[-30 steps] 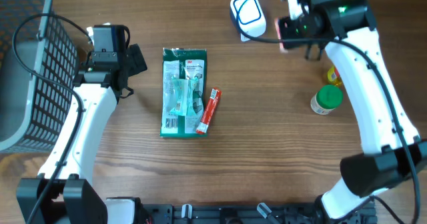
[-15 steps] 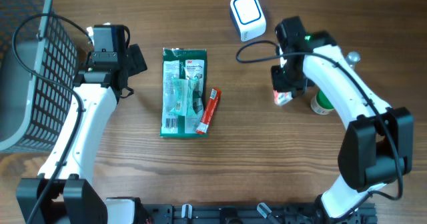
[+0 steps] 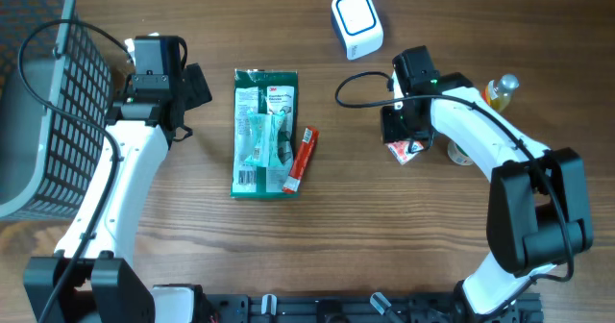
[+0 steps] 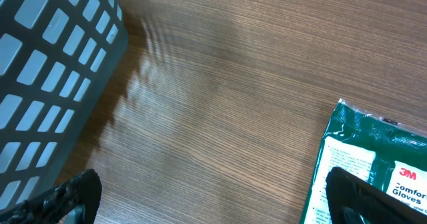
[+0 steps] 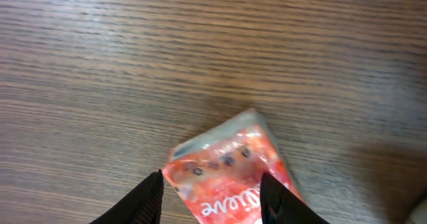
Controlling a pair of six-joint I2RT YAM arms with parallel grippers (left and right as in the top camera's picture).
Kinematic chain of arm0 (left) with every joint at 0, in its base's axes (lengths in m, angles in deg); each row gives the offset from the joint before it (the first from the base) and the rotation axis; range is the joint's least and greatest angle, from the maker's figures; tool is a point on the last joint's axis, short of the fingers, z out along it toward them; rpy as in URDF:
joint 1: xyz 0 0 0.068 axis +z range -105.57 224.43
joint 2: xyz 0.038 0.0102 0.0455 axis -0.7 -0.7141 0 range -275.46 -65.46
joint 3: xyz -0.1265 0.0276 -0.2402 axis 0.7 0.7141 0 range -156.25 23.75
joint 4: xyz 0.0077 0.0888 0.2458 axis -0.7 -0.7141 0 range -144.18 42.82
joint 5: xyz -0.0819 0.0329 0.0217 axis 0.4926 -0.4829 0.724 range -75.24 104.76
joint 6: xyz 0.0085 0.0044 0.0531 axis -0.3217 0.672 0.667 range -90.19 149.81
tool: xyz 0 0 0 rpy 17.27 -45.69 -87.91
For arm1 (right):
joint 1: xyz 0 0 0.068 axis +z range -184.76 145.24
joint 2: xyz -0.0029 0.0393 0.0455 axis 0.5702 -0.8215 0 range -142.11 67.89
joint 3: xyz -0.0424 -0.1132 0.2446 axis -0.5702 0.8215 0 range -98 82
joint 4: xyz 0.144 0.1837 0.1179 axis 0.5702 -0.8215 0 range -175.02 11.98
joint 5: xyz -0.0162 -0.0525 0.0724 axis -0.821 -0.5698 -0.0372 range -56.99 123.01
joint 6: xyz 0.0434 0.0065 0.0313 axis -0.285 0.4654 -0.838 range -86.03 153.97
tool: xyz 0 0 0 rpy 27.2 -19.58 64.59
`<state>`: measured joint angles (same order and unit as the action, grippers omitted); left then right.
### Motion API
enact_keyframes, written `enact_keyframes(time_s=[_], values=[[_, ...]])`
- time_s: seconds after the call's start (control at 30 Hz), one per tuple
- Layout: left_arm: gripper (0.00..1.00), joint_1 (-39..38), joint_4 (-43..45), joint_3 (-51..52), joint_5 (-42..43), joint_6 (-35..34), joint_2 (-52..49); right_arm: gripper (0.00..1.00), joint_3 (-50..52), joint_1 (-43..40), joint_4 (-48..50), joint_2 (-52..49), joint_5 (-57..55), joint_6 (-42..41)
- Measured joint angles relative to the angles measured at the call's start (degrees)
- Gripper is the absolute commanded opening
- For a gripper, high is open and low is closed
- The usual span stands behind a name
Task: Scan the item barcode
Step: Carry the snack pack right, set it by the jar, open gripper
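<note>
Packet point(image 5: 230, 167) now down: red, silver-edged.

Red pouch point(image 3: 405, 152) mostly under right gripper point(image 3: 402, 140) in overhead; only lower corner shows. Right wrist view: pouch's lower part cut off by bottom edge, lettering cropped (part of a word, unreadable). Jar point(image 3: 461, 156) largely hidden behind right arm point(image 3: 480, 131); label not legible. Basket point(image 3: 38, 92) cut by left and top edges. Left wrist view: green glove pack point(image 4: 373, 164) cropped at right and bottom edges; left gripper point(image 4: 213, 207) shows only dark fingertips point(image 4: 70, 196) at bottom corners. Pack's print in overhead too small to read.
</note>
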<state>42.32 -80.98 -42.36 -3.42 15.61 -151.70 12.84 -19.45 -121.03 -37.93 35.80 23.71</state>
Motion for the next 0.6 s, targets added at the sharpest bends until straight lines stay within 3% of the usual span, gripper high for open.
enact_keyframes(time_s=[0.17, 0.4, 0.6], values=[[1.0, 0.0, 0.0, 0.0, 0.0, 0.0, 0.0, 0.5, 0.1, 0.0, 1.6, 0.0, 1.1, 0.1], [1.0, 0.0, 0.0, 0.0, 0.0, 0.0, 0.0, 0.5, 0.0, 0.5, 1.7, 0.0, 13.5, 1.5], [1.0, 0.0, 0.0, 0.0, 0.0, 0.0, 0.0, 0.51, 0.0, 2.7, 2.1, 0.0, 17.3, 1.5]])
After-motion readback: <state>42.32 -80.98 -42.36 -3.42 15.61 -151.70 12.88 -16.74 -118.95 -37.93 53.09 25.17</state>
